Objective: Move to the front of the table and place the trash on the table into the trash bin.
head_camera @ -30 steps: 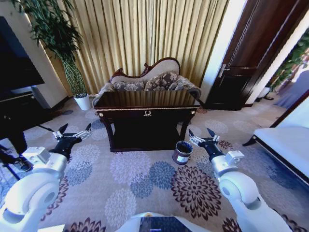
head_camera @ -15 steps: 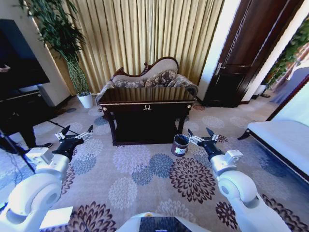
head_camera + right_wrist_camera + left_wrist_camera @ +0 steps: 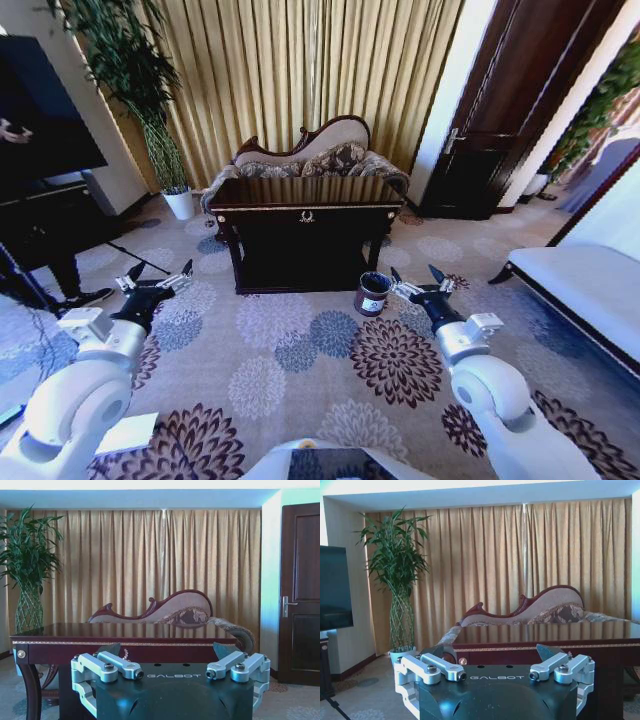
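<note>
Head view. My left gripper, lower left, and my right gripper, right of centre, hover over the carpet, fingers spread wide and empty. The table stands at centre; the trash bin sits beside its right front leg.

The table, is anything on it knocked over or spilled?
Nothing stands out. The table stands straight with a shiny top, and no spill or tipped thing shows on it. The trash bin stands upright on the carpet by its front right leg. The left gripper and right gripper hang open, empty.
</note>
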